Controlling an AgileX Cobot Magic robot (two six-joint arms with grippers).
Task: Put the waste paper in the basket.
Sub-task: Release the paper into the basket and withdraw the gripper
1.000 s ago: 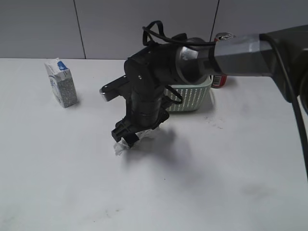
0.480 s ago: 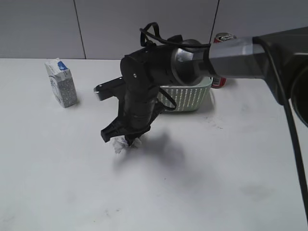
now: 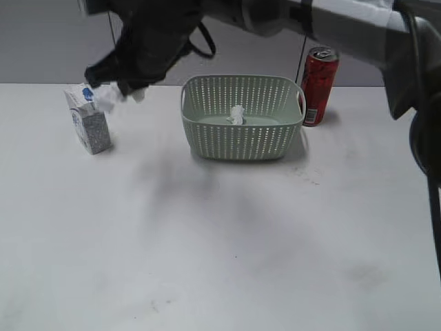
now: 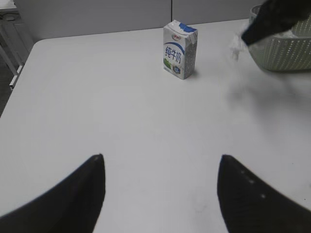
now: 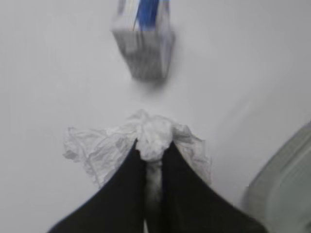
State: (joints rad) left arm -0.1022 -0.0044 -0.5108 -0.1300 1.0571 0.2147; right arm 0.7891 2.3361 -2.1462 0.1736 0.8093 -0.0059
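Item: crumpled white tissue-paper wad (image 5: 146, 141), pinched between the pressed-together fingers of the right gripper (image 3: 114, 86). It has been lifted off the white counter (image 3: 220, 241), where it lay a second ago, and now hangs high, above the small upright blue-and-white carton (image 3: 88, 118) and well left of the basket.

Item: pale green perforated plastic basket (image 3: 241, 134), rounded-rectangular, standing on the counter beside a red drink can (image 3: 319, 84). One white wad (image 3: 237, 114) already lies inside.

Item: left gripper (image 4: 160, 194), spread wide, empty, high over bare counter.

Status: pickup done. The carry to the basket and the release remain, judging by the gap.
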